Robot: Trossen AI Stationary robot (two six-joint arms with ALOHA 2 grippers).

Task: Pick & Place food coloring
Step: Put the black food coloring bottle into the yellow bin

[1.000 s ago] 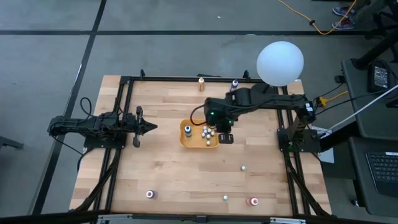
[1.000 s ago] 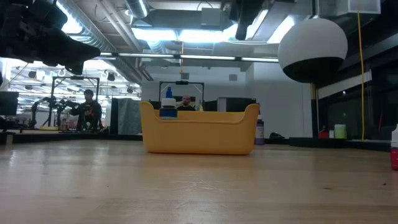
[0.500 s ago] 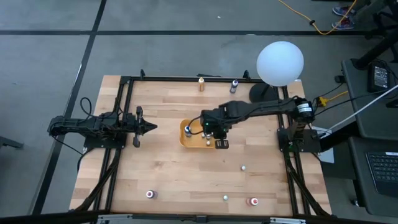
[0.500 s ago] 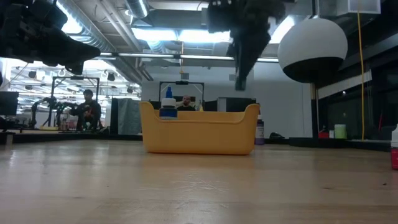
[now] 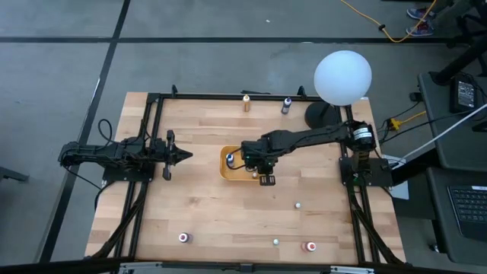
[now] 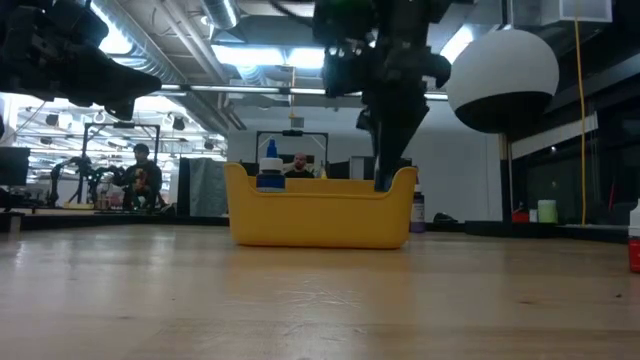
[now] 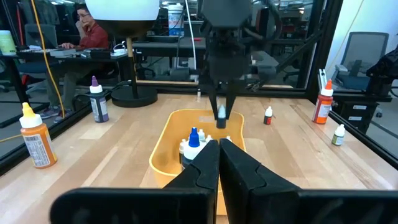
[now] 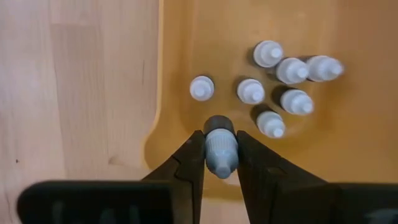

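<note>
Right gripper (image 8: 220,163): pointed straight down over the tray, its two dark fingers (image 8: 189,163) closed against the sides of one small food coloring bottle (image 8: 221,149) — the jaws stand only as far apart as the bottle is wide.
Held bottle: whitish ribbed cap with a dark body below it, upright between the fingers, hanging inside the tray's outline near the rim on the right arm's side; in the left wrist view it shows as a pale tip (image 7: 221,112) just above the tray's far rim.
Tray (image 5: 225,169): orange-yellow, rectangular with rounded corners, at the middle of the tabletop (image 5: 205,213); the low view shows its side wall (image 6: 320,215) with the right gripper (image 6: 384,170) dipping behind the rim.
Bottles in the tray: a loose cluster of white-capped ones (image 8: 251,91) standing upright on the tray floor, one (image 8: 201,88) a little apart from the rest, plus a blue-capped bottle (image 5: 230,159) toward the left arm's end.
Bottles outside the tray: an orange one (image 5: 246,102) and a dark one (image 5: 286,105) at the far edge; a small white one (image 5: 298,204) on the right half; three more along the near edge — one (image 5: 183,237) to the left, one (image 5: 275,242) near the middle, a red one (image 5: 310,246) beside it.
Left gripper (image 5: 183,155): waits at the left side of the tabletop, well apart from the tray, fingers pressed together with nothing between them.
Globe lamp (image 5: 342,76): big white ball at the far right corner.
Room beyond: a seated person (image 6: 142,175) far behind the tabletop.
</note>
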